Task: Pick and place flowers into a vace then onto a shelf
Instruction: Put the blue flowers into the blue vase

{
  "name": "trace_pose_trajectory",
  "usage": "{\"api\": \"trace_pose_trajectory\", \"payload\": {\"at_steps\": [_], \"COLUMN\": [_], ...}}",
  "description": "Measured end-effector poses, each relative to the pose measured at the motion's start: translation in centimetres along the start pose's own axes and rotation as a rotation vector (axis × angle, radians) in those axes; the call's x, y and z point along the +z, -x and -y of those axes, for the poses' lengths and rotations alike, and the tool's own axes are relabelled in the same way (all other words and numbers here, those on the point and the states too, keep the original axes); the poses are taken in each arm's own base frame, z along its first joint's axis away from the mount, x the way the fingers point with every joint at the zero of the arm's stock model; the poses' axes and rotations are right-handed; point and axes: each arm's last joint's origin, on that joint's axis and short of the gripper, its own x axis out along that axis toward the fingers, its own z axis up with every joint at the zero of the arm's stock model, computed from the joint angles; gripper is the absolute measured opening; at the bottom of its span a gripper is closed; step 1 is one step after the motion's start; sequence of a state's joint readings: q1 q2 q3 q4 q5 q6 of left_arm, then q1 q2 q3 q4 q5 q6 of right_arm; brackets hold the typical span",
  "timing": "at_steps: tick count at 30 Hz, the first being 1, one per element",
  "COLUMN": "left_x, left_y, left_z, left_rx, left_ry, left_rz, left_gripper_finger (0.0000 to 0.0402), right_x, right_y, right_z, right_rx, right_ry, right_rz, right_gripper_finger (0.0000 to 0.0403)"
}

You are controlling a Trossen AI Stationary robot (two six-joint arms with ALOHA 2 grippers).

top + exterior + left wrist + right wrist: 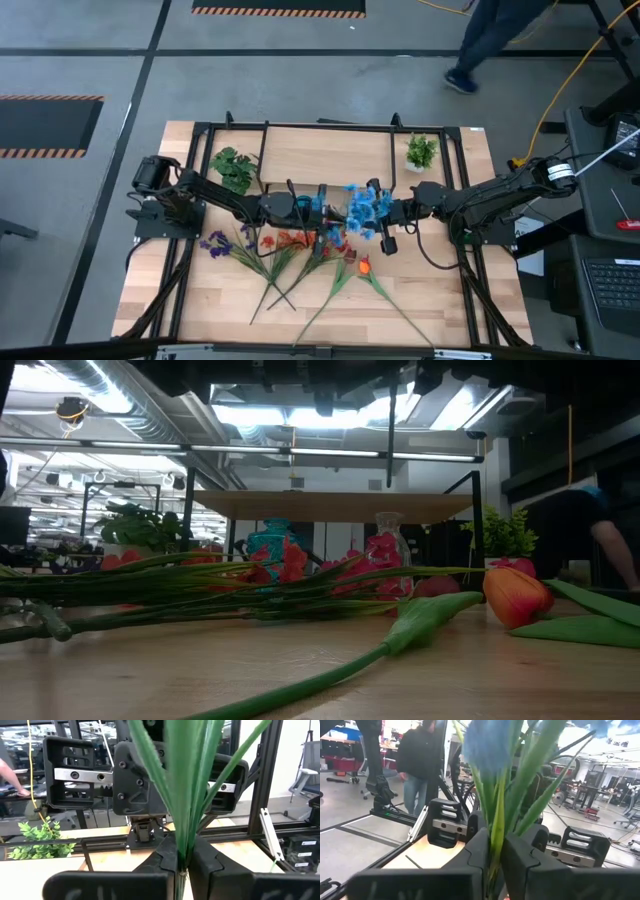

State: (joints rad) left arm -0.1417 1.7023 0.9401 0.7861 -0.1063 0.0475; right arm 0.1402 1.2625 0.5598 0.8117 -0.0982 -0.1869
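- High view: both arms meet mid-table, left gripper (322, 207) and right gripper (392, 213) either side of the blue flower (366, 208) (a hand-over pose, basically).
- Left wrist view shows what overhead can't: the left fingers (165, 854) are pinched tight on the green stems (186, 795).
- Right wrist view: the right fingers (479, 851) sit close around the same bunch, stems between them; whether they actually grip, can't tell.
- Low view alone shows the shelf (335, 505) with two vases under it, a teal vase (272, 540) and a clear vase (389, 535).
- Remaining flowers (300, 252) fan over the front of the table (430, 290); its right front corner is bare wood.
- Orange tulip (516, 595) lies near the front.
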Motion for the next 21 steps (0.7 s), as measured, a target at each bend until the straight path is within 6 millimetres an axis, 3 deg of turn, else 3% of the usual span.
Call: {"api": "trace_pose_trajectory", "payload": {"at_steps": [10, 21], "left_x": [2.0, 4.7], "left_y": [1.6, 4.3], "left_z": [0.0, 0.0], "left_rx": [0.051, 0.161], "left_ry": [-0.020, -0.071], "left_rz": [-0.073, -0.144], "left_gripper_finger": [0.0014, 0.0013], "right_x": [0.6, 1.9], "right_y": [0.4, 2.7], "right_z": [0.1, 0.0], "right_rx": [-0.004, 0.017], "right_ry": [-0.026, -0.046], "right_rz": [0.005, -0.099], "right_gripper_finger": [0.0084, 0.0084]}}
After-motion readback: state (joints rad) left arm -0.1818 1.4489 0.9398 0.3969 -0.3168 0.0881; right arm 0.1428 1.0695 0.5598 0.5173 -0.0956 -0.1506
